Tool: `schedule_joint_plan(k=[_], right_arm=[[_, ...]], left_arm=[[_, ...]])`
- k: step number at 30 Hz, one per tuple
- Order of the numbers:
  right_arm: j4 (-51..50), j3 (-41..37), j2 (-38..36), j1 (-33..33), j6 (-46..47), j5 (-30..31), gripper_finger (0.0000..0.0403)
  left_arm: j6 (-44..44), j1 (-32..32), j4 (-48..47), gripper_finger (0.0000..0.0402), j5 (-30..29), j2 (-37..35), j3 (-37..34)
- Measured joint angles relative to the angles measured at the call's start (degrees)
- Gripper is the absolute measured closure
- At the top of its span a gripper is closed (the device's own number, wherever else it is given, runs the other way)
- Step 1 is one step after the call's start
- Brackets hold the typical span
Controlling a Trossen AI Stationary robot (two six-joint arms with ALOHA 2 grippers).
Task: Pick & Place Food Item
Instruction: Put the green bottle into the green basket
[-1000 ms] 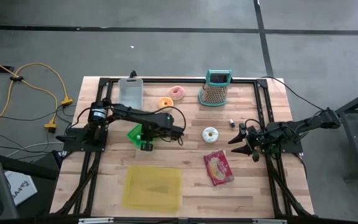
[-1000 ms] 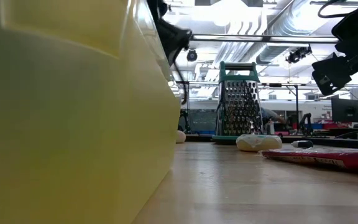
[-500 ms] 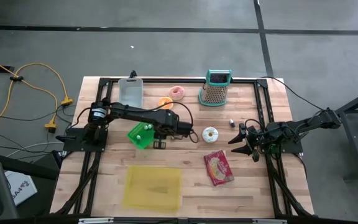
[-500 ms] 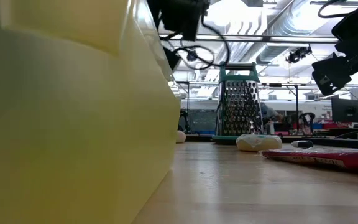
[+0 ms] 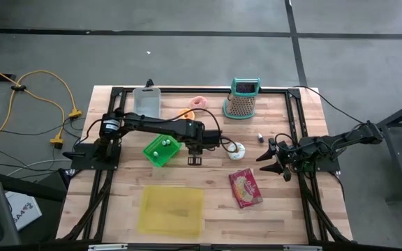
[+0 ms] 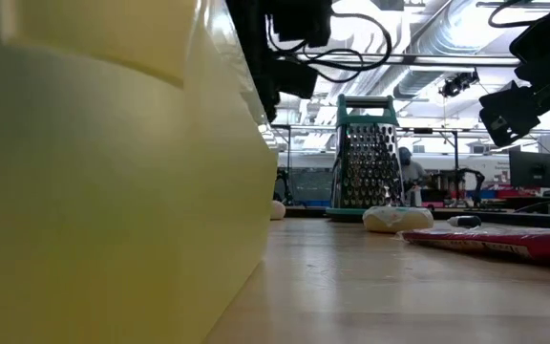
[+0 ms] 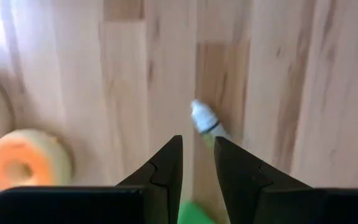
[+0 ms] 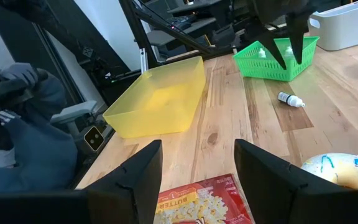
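Observation:
My left gripper (image 5: 194,160) hangs open above the table, just right of the green basket (image 5: 160,150), and points steeply down. Its narrow gap (image 7: 197,146) holds nothing. A small white bottle (image 7: 205,119) lies on the wood just beyond the fingertips, also seen in the right wrist view (image 8: 291,99). An orange donut (image 7: 23,165), a pink donut (image 5: 199,102) and a white iced donut (image 5: 237,150) lie on the table. My right gripper (image 5: 271,157) waits open at the table's right side, above a red popcorn packet (image 5: 245,187).
A yellow tray (image 5: 172,209) sits near the front edge and fills the left of the low view (image 6: 113,172). A teal-handled grater (image 5: 241,99) and a white container (image 5: 146,103) stand at the far edge. A small item (image 5: 259,137) lies on the far side of the right gripper.
My left gripper has gone from over the green basket toward the table's right edge, rising a little. It has tipped from a shallow slant to pointing steeply down. The basket, which the arm partly covered before, now shows whole.

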Motion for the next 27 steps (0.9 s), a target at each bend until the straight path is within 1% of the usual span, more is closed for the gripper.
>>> schedule_joint_plan(k=[9, 11, 15, 21, 27], right_arm=[[0.0, 0.0, 0.0, 0.0, 0.0, 0.0, 0.0215], [0.1, 0.0, 0.0, 0.0, 0.0, 0.0, 0.0215], [0.0, 0.0, 0.0, 0.0, 0.0, 0.0, 0.0215], [0.1, 0.0, 0.2, 0.0, 0.0, 0.0, 0.0215], [0.1, 0.0, 0.2, 0.0, 0.0, 0.0, 0.0215]], left_arm=[[-1.8, 0.2, 4.1, 0.0316, 0.9, 2.4, -0.2], [-1.9, 0.2, 6.8, 0.0316, 0.9, 3.1, -0.1], [-2.6, 0.5, 7.6, 0.0316, 1.4, 4.2, -0.2], [-0.3, 1.8, 6.8, 0.0316, 3.5, 4.7, -0.1], [0.8, 2.7, 6.8, 0.0316, 3.7, 4.7, -0.1]])
